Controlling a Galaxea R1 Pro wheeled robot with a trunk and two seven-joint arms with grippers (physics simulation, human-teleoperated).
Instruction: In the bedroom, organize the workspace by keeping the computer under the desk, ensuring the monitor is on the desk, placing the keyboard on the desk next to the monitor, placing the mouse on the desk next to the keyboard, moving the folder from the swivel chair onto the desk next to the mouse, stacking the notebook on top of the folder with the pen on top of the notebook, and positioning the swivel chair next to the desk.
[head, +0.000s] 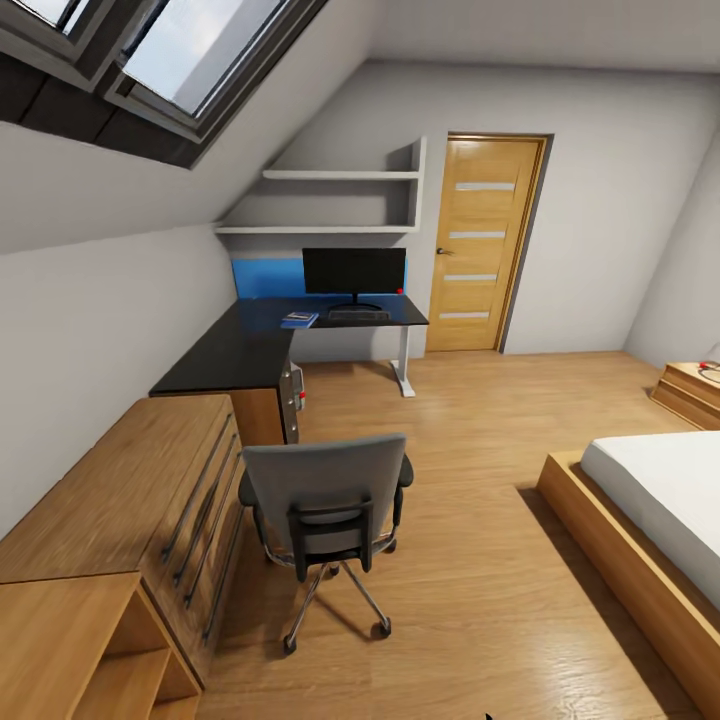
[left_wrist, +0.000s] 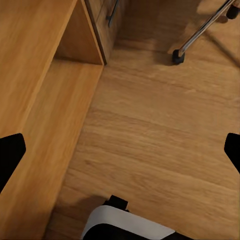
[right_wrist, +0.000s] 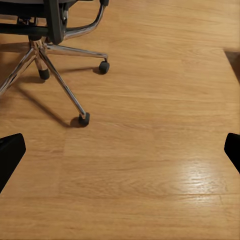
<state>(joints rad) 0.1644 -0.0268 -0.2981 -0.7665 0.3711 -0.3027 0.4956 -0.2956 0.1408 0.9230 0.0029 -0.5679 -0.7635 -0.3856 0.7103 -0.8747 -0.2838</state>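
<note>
Little looks done: the monitor (head: 353, 272) and keyboard (head: 357, 314) sit on the desk (head: 240, 345) at upper centre, the swivel chair (head: 325, 505) stands apart mid-frame, both grippers spread wide, empty.

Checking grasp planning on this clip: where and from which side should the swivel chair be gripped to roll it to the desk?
Probably the top edge of the backrest, from behind. The swivel chair stands with its grey back toward the robot, facing the desk, so that edge is the nearest exposed part. It rides on casters, so a push there should roll it forward.
</note>
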